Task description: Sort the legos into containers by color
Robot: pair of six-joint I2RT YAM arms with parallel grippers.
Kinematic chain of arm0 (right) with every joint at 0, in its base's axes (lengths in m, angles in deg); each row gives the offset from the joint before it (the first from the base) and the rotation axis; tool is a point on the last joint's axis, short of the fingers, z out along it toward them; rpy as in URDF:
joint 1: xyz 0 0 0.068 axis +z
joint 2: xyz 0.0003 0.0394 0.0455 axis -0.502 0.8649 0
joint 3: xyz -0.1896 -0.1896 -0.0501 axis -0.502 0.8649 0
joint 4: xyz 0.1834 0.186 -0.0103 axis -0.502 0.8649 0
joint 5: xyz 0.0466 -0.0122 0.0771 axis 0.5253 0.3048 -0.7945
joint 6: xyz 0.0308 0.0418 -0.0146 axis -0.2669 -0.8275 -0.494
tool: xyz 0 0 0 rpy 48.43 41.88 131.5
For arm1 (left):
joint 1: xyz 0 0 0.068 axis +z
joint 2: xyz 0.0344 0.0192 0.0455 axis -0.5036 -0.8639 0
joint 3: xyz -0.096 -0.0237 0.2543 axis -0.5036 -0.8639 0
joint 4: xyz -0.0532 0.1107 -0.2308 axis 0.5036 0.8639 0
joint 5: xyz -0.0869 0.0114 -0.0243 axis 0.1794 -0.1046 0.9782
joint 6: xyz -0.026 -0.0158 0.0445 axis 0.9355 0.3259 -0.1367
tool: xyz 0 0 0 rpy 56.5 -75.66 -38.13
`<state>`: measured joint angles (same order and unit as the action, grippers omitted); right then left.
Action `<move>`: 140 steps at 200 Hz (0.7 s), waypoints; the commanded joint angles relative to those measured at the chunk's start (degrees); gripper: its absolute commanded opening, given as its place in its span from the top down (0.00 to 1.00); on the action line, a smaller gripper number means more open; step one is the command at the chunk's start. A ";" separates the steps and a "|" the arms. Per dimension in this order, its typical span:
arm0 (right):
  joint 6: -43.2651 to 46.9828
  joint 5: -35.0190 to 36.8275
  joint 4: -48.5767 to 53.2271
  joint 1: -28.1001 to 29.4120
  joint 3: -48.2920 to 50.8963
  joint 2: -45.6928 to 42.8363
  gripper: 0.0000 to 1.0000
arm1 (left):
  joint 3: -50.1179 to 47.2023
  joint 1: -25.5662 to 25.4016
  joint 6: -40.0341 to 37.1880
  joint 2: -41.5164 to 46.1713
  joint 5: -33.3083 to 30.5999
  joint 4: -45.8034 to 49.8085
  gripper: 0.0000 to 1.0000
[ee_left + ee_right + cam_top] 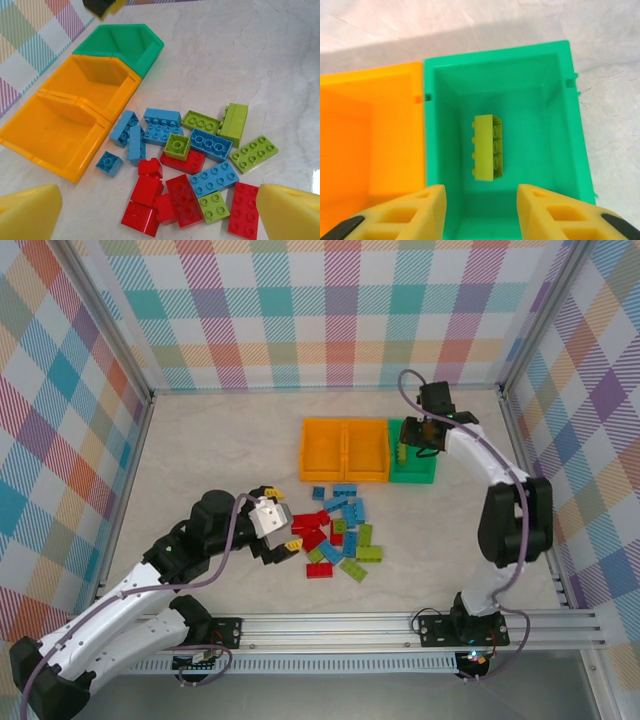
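Yellow fingers (410,215) of our right gripper (480,192) parted over the glossy green bin (560,125), studded lime brick (488,146) inside, our left gripper (159,200) spread wide, loose studded bricks (210,145) near that bin.

1. Readable text, labels, brands, numbers and signs: none can be made out in any view.
2. The legos (210,145): the studs look plain. Any moulded lettering on them is too small to resolve.
3. The containers (55,132): the walls and rims show plain colour only.
4. The small dark module (197,659) on the rail at the near edge of the surface possibly carries print, but it is too small to read.
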<state>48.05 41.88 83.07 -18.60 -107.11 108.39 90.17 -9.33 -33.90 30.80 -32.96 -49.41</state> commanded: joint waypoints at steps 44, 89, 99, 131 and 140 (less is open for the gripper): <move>-6.11 -21.33 8.53 3.00 19.26 -33.63 0.38 | 17.78 5.73 28.85 -15.34 -8.21 7.89 0.01; -7.67 -30.92 22.76 7.05 24.40 -48.74 0.28 | 26.99 3.93 55.74 -32.19 -12.26 16.96 0.10; -8.01 -33.16 24.45 7.67 24.56 -50.13 0.24 | 25.84 3.40 60.06 -35.48 -11.60 13.92 0.14; -9.67 -38.45 24.81 8.66 25.88 -52.24 0.17 | 29.68 3.12 66.62 -47.72 -13.93 14.14 0.24; -10.01 -39.40 24.05 8.90 26.60 -52.21 0.15 | 31.69 3.02 66.30 -51.38 -14.03 14.22 0.26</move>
<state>39.96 8.79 105.26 -10.36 -82.19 56.59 117.29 -5.79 24.94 -13.70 -45.09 -37.89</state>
